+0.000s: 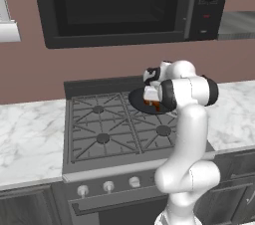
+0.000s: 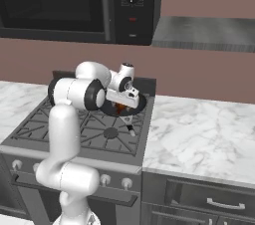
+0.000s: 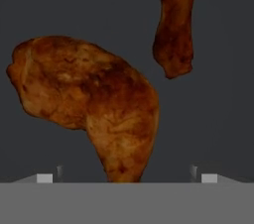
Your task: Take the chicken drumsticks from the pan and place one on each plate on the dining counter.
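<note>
Two reddish-brown chicken drumsticks lie in the black pan. The large one is close under the hand, and the second lies beyond it. My gripper is open just above the pan, its fingertips standing either side of the near drumstick's thin end without touching it. From the base, the pan sits on the stove's back right burner with the gripper over it. The pan has its handle pointing forward, and a bit of drumstick shows under the hand. The plates and dining counter are out of view.
The gas stove has black grates and a row of knobs along its front. Marble worktops flank it on the left and right. A black microwave hangs above the stove.
</note>
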You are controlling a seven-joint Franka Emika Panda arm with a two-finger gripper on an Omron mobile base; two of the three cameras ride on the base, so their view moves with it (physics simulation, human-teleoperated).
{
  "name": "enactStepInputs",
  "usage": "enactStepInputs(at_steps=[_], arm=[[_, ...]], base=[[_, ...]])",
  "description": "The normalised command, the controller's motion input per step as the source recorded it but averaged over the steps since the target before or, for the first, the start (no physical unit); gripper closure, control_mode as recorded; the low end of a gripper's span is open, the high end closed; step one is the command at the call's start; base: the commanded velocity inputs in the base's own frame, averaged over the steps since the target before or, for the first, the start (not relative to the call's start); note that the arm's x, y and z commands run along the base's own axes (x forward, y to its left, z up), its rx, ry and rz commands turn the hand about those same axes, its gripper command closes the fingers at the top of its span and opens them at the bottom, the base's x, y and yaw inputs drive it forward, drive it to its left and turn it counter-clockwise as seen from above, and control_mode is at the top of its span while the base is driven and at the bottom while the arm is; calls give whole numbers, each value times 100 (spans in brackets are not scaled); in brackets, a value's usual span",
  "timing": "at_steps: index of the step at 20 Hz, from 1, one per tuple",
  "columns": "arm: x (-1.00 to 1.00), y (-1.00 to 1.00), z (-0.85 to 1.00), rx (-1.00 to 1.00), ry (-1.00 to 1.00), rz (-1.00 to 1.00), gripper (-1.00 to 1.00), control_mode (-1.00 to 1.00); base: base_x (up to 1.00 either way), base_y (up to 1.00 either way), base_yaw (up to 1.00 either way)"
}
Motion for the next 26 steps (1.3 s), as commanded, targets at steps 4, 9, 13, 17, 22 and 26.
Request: enactStepInputs(at_steps=[4, 9, 13, 17, 22, 26], arm=[[0, 4, -15, 0, 0, 1, -100, -100], [3, 6, -17, 0, 1, 0, -100, -100], [10, 10, -10, 0, 0, 0, 100, -100], [12, 4, -4, 0, 1, 2, 100, -100], [1, 3, -10, -1, 1, 5, 100, -100], [-5, 2, 3, 0, 0, 5, 100, -100]], base=[[0, 0, 0], [0, 0, 0], [0, 0, 0], [0, 0, 0], [0, 0, 0], [0, 0, 0]])
